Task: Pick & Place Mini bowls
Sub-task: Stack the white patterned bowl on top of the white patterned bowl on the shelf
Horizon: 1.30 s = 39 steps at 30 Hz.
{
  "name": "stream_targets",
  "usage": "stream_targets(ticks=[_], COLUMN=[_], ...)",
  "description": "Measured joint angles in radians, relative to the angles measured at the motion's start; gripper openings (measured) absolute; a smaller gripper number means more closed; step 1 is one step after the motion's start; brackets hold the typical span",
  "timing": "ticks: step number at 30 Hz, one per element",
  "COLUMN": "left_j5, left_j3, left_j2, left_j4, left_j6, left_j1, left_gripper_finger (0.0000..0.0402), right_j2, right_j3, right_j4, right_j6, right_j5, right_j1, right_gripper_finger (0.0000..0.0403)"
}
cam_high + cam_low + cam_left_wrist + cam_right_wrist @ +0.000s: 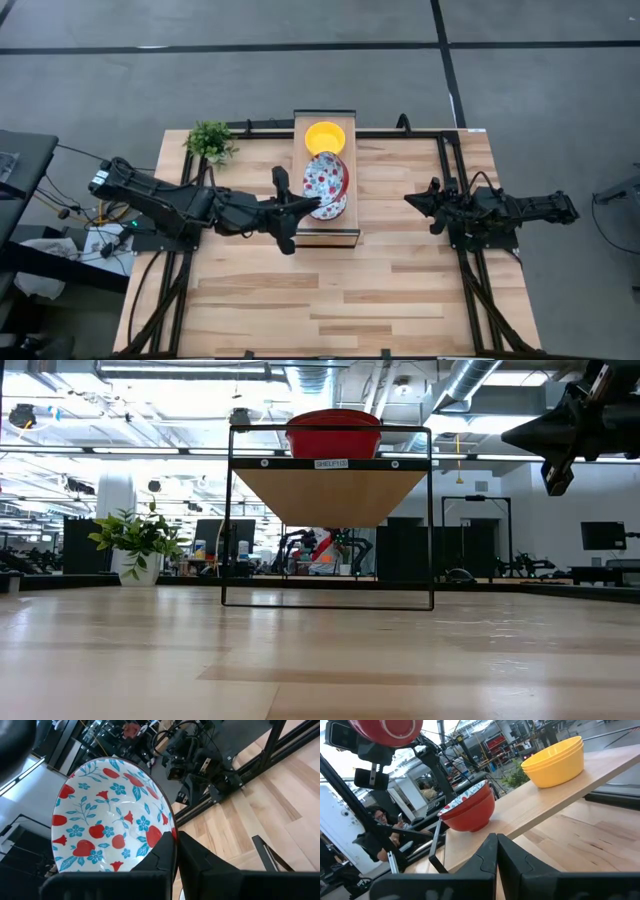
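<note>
A wooden shelf (326, 236) stands mid-table. A stack of yellow bowls (325, 137) sits at its far end, also clear in the right wrist view (555, 756). My left gripper (318, 206) is shut on a bowl (107, 815), white with red and blue flowers inside and red outside. It hangs above the shelf, tilted (325, 180). Another bowl of the same kind (470, 810) rests on its base on the shelf. My right gripper (410, 200) waits shut to the right of the shelf, off the table top (515, 435). My left gripper pinches the floral bowl by its rim (174, 831), one finger (157, 851) inside the bowl and one (202, 860) on the red outer wall. It comes level from the table's left. The bowl is lifted clear of the shelf and tipped on edge.
A small green potted plant (210, 141) stands at the far left corner of the table. Black frame rails (445, 180) run along the table's sides. A person (375, 835) sits beyond the table. Bare wood lies on the near half of the table (330, 300).
</note>
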Motion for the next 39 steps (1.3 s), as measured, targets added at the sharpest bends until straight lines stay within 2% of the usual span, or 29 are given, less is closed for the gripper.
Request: stream_targets(ticks=[32,35,39], left_j5=[-0.008,-0.031,-0.038], left_j3=[-0.001,0.02,0.114], left_j2=[-0.042,-0.042,-0.019], left_j4=[-0.069,-0.151,-0.316], left_j6=[0.026,0.016,-0.067], left_j1=[0.01,0.028,0.066], left_gripper_finger=[0.0009,0.0009,0.0009], right_j2=[0.0,0.0,0.0], right_j3=[0.0,0.0,0.0], right_j4=[-0.003,-0.003,-0.003], right_j6=[0.0,0.0,0.0], right_j5=[-0.001,-0.001,-0.001], right_j1=[0.0,0.0,0.0], right_gripper_finger=[0.0,0.0,0.0])
